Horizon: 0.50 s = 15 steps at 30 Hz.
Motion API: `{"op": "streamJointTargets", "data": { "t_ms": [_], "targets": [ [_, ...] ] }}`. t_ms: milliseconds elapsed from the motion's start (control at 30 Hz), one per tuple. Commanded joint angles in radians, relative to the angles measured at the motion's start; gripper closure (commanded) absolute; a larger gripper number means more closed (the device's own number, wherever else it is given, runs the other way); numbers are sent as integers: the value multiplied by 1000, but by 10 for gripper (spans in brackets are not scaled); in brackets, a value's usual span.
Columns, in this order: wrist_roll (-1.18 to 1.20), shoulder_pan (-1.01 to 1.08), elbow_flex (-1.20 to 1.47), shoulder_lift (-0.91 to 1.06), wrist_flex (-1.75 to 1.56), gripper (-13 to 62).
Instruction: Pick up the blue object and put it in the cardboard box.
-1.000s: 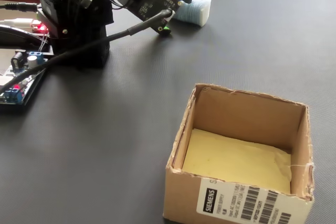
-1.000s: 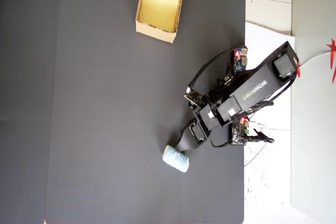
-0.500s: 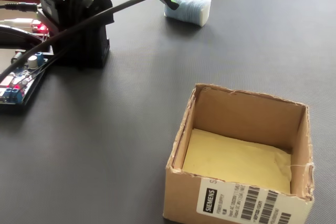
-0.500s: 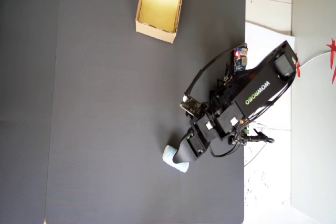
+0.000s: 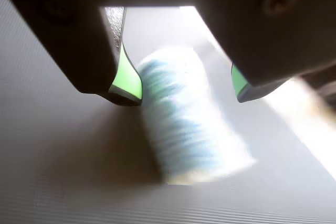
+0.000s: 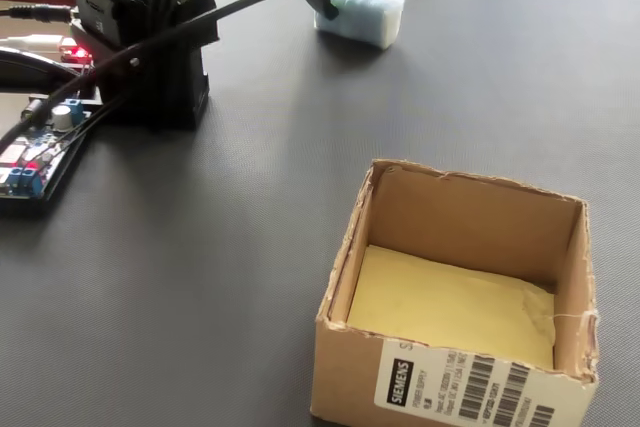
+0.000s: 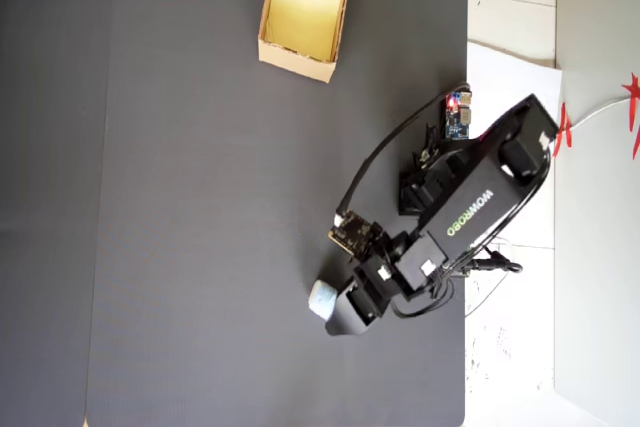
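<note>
The blue object (image 5: pixel 189 124) is a pale blue-white roll lying on the dark mat. In the wrist view it sits just below and between my two green-tipped jaws. My gripper (image 5: pixel 182 85) is open, its jaws wider apart than the roll and not touching it. From overhead the gripper (image 7: pixel 336 314) hangs over the roll (image 7: pixel 321 296) and hides most of it. In the fixed view the roll (image 6: pixel 368 15) lies at the far top, with the arm's end just left of it. The cardboard box (image 7: pixel 293 59) stands far off at the mat's top; up close it shows a yellow floor (image 6: pixel 450 307).
The arm's base (image 6: pixel 150 47) and circuit boards (image 6: pixel 30 162) with wires sit at the left of the fixed view. From overhead the mat's right edge (image 7: pixel 467 147) borders white paper (image 7: pixel 510 77) under the base. Open mat lies between roll and box.
The arm has reached out and down toward the roll. The gripper now covers most of it from overhead. The roll stays in place.
</note>
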Motion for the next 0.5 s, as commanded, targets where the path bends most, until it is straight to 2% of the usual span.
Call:
{"op": "streamJointTargets", "data": {
  "t_ms": [0, 167, 267, 367, 467],
  "targets": [
    [11, -14, -103, -2, -11, 160],
    [9, -8, -69, -92, -54, 156],
    [6, -8, -44, -115, -81, 182],
    [-9, -2, -20, -118, -133, 277],
    [-64, 14, 15, -94, -229, 425]
  ]
}}
